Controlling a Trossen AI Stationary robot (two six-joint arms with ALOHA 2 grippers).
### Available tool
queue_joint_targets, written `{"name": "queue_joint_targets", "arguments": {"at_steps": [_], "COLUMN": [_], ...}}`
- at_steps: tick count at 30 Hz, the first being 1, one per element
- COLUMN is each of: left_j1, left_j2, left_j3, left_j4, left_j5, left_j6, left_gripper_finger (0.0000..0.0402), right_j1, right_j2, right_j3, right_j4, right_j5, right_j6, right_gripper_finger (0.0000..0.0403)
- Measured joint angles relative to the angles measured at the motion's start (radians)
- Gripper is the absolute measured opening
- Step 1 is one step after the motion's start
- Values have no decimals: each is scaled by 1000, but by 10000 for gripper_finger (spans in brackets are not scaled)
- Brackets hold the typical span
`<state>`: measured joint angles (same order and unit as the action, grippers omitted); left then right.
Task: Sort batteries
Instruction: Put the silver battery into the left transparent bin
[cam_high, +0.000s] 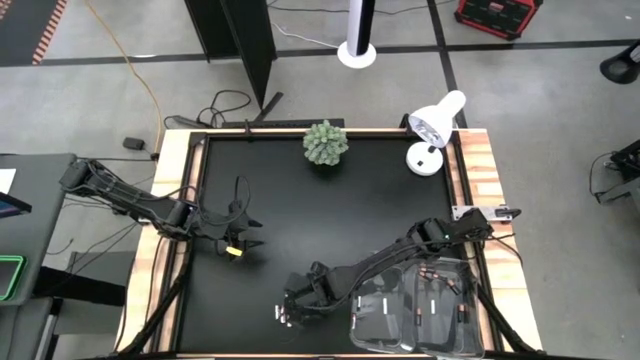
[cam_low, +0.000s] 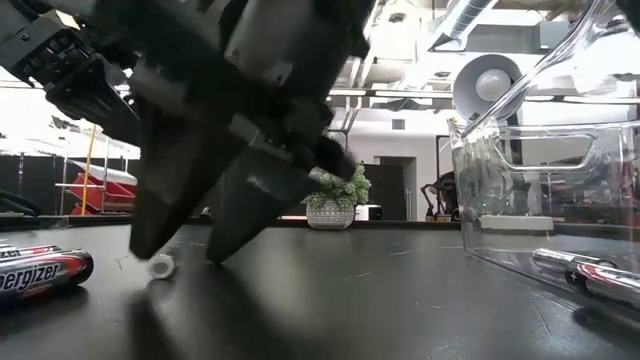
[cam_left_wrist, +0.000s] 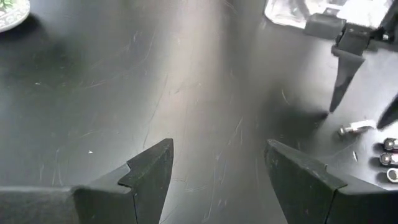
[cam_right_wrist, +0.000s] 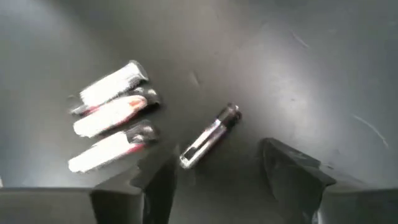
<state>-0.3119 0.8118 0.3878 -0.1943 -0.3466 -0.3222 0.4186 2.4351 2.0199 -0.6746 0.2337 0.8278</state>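
Observation:
My right gripper (cam_right_wrist: 217, 180) stands open low over the black table near its front edge, fingers slanting down. A slim silver battery (cam_right_wrist: 210, 137) lies flat on the table just ahead of the gap between the fingers; I cannot tell whether a finger touches it. Three more batteries (cam_right_wrist: 112, 124), white with red marks, lie side by side next to it. The low view shows one battery (cam_low: 40, 275) close up and the loose battery's end (cam_low: 160, 265) by the fingers. My left gripper (cam_left_wrist: 217, 174) waits open at the table's left, holding nothing.
Clear plastic bins (cam_high: 420, 310) stand at the front right, with several batteries (cam_low: 590, 275) lying in them. A small potted plant (cam_high: 326, 143) and a white desk lamp (cam_high: 435, 125) stand at the far edge. The table's middle (cam_high: 330, 220) is bare black surface.

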Motion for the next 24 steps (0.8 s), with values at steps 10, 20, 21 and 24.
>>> {"name": "queue_joint_targets", "arguments": {"at_steps": [10, 20, 21, 24], "left_j1": [0, 0, 0, 0], "left_j2": [0, 0, 0, 0], "left_j3": [0, 0, 0, 0], "left_j4": [-2, -1, -1, -1], "left_j5": [0, 0, 0, 0], "left_j6": [-2, -1, -1, -1], "left_gripper_finger": [247, 247, 247, 247], "right_j1": [-8, 1, 1, -1], "right_j2": [19, 22, 22, 22], "right_j3": [4, 1, 1, 0], "right_j4": [-41, -45, -41, -14], "right_j5": [34, 99, 103, 103], "right_j6": [58, -198, -233, -342], "right_gripper_finger": [226, 195, 195, 199]}}
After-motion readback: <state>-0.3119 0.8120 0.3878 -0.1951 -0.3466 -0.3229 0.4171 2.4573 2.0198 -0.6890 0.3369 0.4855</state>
